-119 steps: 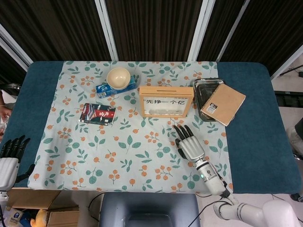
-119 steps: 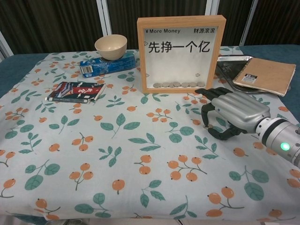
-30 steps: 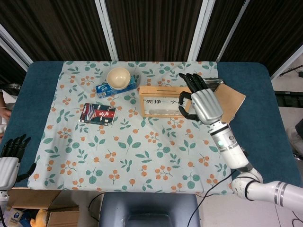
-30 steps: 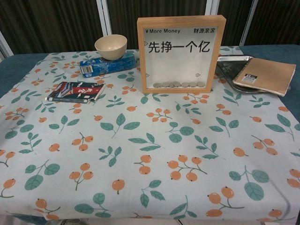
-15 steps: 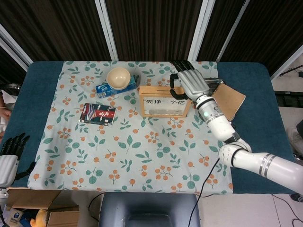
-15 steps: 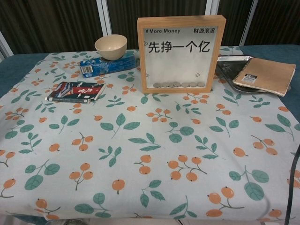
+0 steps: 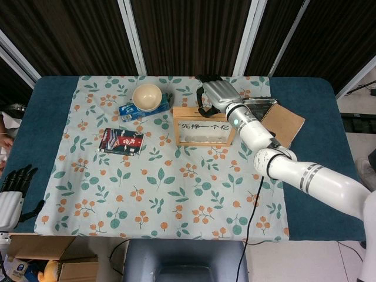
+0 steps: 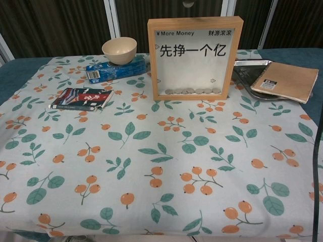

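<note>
Coin frame (image 7: 204,126) lies just below right hand (image 7: 212,94); fingers apparently curled.

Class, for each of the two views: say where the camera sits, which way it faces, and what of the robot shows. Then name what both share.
Head view: high above, looking down; shows the right hand over the frame, and the left hand at the table's near-left edge.
Chest view: low at the near edge, facing forward; neither hand plainly shows.
Shared: frame, bowl, notebook.

The right hand (image 7: 213,94) hides the frame's (image 7: 204,127) top edge, and the left hand (image 7: 12,197) is cut off at the head view's edge.
</note>
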Controlling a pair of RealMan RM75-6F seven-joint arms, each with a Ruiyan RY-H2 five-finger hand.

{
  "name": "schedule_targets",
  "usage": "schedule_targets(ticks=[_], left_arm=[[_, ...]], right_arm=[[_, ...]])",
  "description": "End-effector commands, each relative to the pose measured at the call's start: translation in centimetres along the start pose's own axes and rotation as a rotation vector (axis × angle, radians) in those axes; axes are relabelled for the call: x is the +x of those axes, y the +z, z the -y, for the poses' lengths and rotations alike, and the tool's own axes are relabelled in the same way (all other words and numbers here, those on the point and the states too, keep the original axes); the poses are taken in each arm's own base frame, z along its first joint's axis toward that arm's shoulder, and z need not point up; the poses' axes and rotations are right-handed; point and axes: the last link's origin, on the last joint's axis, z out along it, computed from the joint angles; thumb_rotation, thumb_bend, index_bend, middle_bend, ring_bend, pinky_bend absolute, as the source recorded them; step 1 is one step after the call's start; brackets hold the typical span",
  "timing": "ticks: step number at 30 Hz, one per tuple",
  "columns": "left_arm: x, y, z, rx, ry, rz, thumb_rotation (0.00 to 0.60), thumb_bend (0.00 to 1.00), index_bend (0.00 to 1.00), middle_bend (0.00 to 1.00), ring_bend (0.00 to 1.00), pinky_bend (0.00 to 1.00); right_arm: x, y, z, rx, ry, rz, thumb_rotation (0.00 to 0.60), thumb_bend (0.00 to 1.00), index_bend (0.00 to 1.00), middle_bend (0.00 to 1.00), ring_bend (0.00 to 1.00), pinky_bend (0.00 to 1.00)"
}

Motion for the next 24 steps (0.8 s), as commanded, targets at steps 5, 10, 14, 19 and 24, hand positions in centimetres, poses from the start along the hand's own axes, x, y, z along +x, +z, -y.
schedule_targets(ticks=[5,10,14,19,24], left_arm=[[-0.1,0.1,0.1,0.002,-0.001,0.002,0.600,0.32,0.00,0.00,0.00,0.00],[-0.2,0.1,0.0,0.002,0.001,0.006,0.600,0.32,0.00,0.00,0.00,0.00],[-0.3,0.1,0.1,0.008,0.001,0.007,0.600,0.32,0.00,0.00,0.00,0.00],[-0.3,0.1,0.3,0.012,0.002,0.005,0.599,0.32,0.00,0.00,0.00,0.00],[-0.4,0.1,0.3,0.013,0.003,0.008,0.596,0.32,0.00,0.00,0.00,0.00]], right_arm=[[-0.2,0.4,-0.3,-0.019,0.001,0.037,0.600,0.56,0.74,0.17,0.00,0.00],[-0.4,0.4,-0.8,-0.034,-0.004,0.044,0.600,0.56,0.74,0.17,0.00,0.00],[-0.6,0.6,-1.2,-0.043,-0.013,0.051,0.600,0.56,0.74,0.17,0.00,0.00],[-0.6,0.8,-1.3,-0.047,-0.027,0.050,0.600,0.56,0.73,0.17,0.00,0.00],[-0.7,0.9,-1.2,-0.045,-0.030,0.059,0.600,0.56,0.73,0.17,0.00,0.00]])
